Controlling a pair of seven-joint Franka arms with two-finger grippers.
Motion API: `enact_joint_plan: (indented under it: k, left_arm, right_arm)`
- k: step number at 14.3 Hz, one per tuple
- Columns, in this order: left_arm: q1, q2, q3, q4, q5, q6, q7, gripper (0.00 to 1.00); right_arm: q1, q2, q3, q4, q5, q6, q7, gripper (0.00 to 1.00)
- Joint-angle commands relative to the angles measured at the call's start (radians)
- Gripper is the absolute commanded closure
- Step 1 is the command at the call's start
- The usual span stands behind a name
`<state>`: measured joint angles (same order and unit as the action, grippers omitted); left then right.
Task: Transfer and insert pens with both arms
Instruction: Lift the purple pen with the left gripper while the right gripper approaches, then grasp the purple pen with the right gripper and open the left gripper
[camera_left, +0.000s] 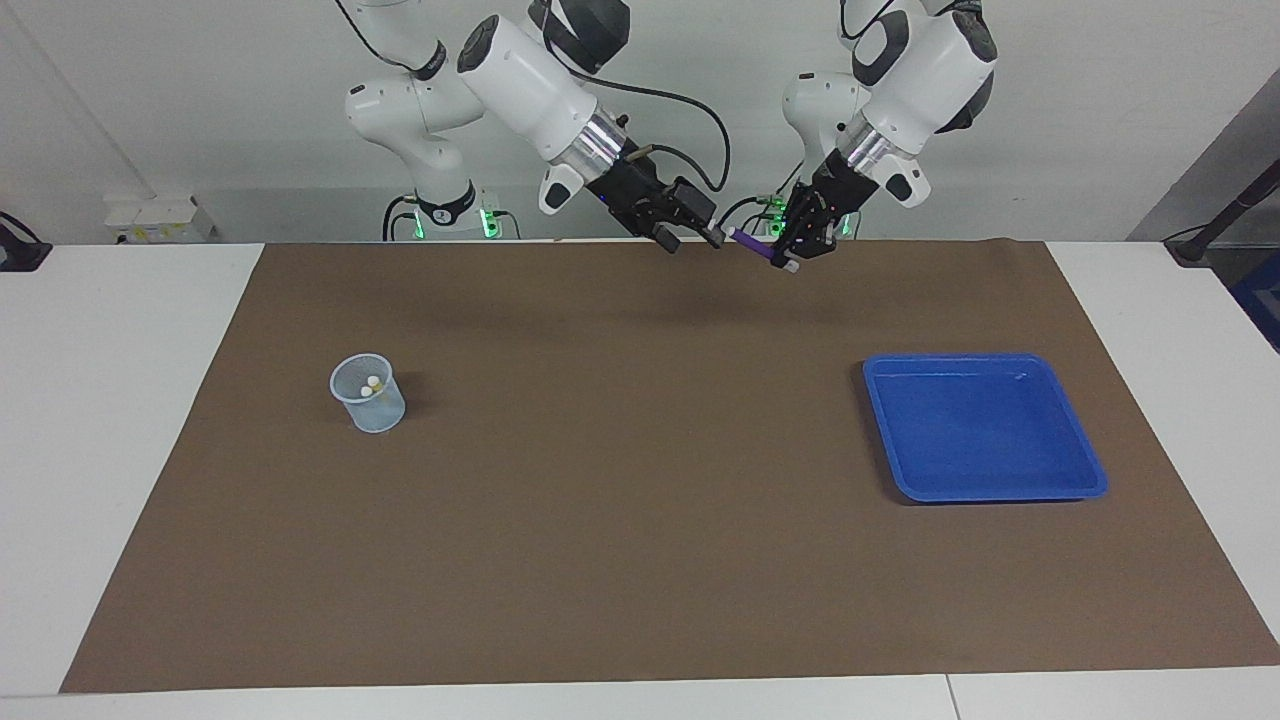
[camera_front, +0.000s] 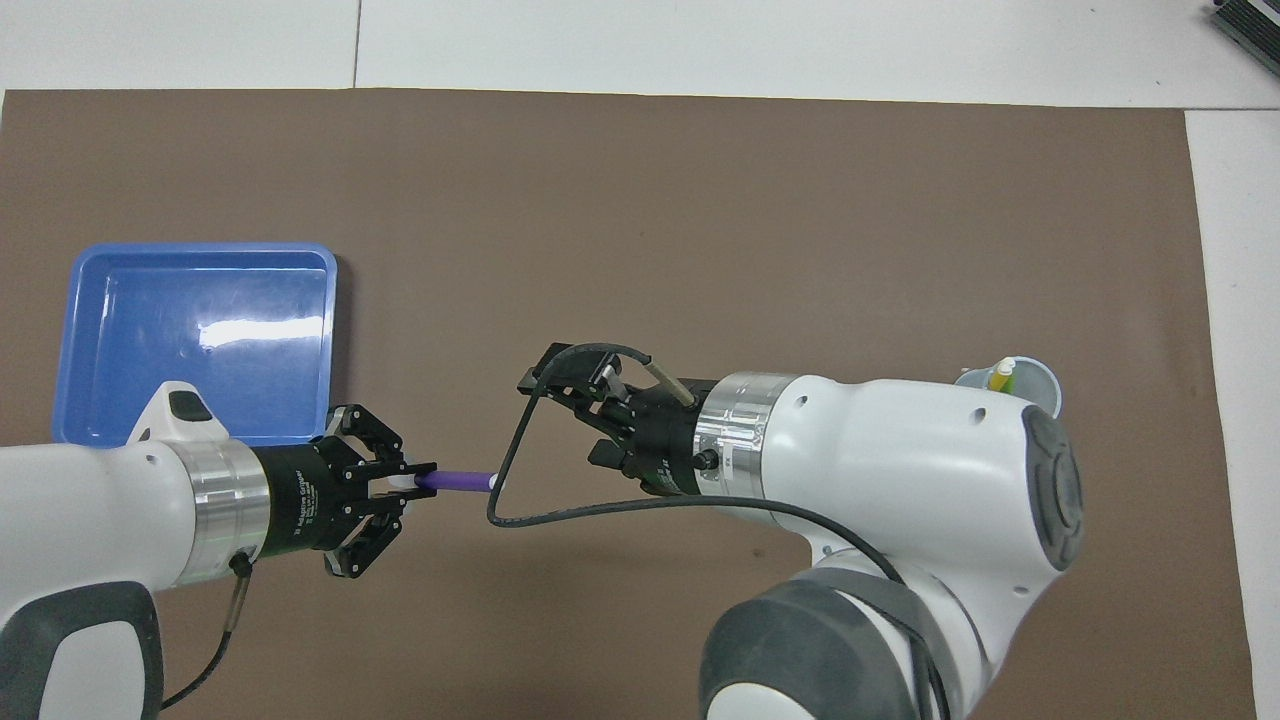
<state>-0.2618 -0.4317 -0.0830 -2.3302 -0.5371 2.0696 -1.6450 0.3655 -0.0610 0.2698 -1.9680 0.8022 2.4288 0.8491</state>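
My left gripper (camera_left: 792, 243) is shut on the purple pen (camera_left: 752, 246) and holds it tilted in the air over the robots' edge of the brown mat, whitish end toward my right gripper (camera_left: 700, 234). The right gripper is open, its fingertips just short of that end and apart from it. In the overhead view the left gripper (camera_front: 412, 484) holds the purple pen (camera_front: 455, 481), and the right gripper (camera_front: 570, 420) hangs close by. The yellow and green pens (camera_left: 371, 384) stand in a clear cup (camera_left: 369, 397).
The cup stands toward the right arm's end of the mat; the overhead view shows it (camera_front: 1030, 380) partly hidden by the right arm. A blue tray (camera_left: 985, 358) with nothing in it lies toward the left arm's end, also in the overhead view (camera_front: 200, 248).
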Motion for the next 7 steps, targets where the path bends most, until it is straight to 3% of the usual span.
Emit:
enact_joint_plan:
  k: [1,7]
  left_arm:
    - [-0.014,-0.039,-0.014,-0.055,-0.017,0.058,-0.073,1.00]
    - [-0.014,-0.047,-0.029,-0.067,-0.015,0.064,-0.087,1.00]
  right_arm:
    - [0.068,0.000,0.000,-0.015,0.022,0.093,0.082,0.00]
    - [0.121,-0.013,-0.001,-0.077,0.020,0.131,0.025,0.00]
